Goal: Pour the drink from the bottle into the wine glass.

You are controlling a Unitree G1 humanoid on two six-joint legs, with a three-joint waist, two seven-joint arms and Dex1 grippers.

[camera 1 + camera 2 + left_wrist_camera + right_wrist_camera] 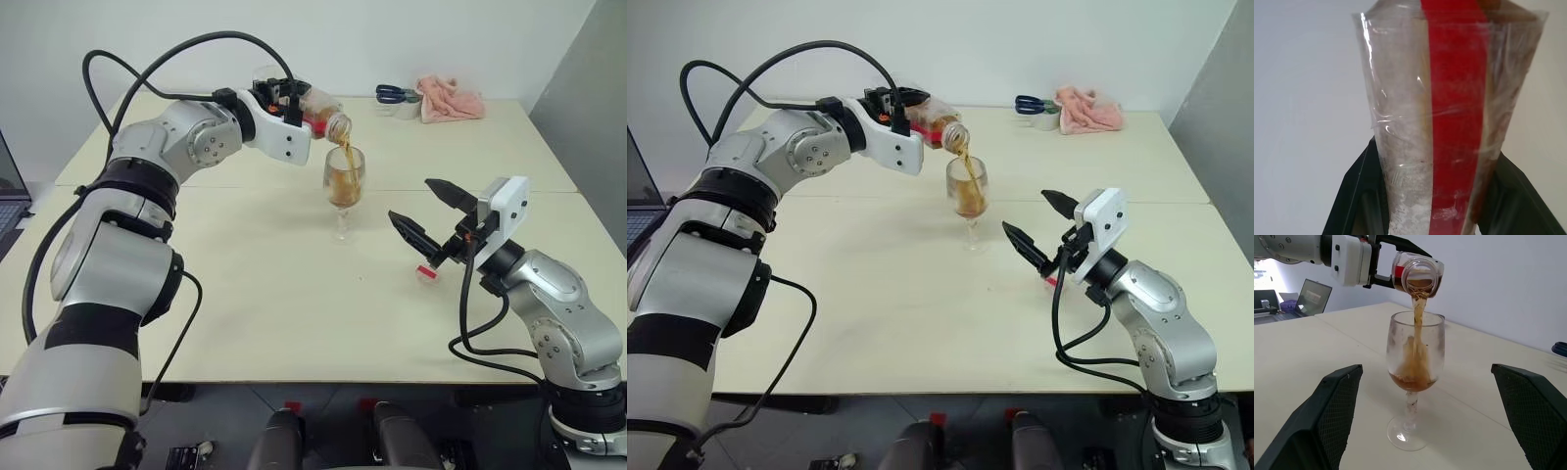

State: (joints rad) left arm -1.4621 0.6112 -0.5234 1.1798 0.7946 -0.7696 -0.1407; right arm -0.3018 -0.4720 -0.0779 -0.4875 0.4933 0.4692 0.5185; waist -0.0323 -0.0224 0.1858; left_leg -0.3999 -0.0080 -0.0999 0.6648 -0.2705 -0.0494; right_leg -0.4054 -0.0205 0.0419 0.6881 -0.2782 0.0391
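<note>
My left gripper [294, 103] is shut on the bottle [321, 116], a clear plastic one with a red label strip [1457, 122], tipped mouth-down over the wine glass [344, 184]. A stream of amber drink [1418, 328] runs from the bottle's open mouth into the bowl, and drink has pooled in the bowl's lower part [1411, 381]. The glass stands upright on the table. To the right of the glass, my right gripper [423, 211] hangs open above the table with nothing between its fingers. A small pink-red cap [426, 273] lies on the table below it.
At the table's far right lie a pink cloth [451, 99] and blue-handled scissors [395, 94]. A laptop [1313, 296] sits at the far left edge. The cream table [274, 304] spreads wide in front of the glass.
</note>
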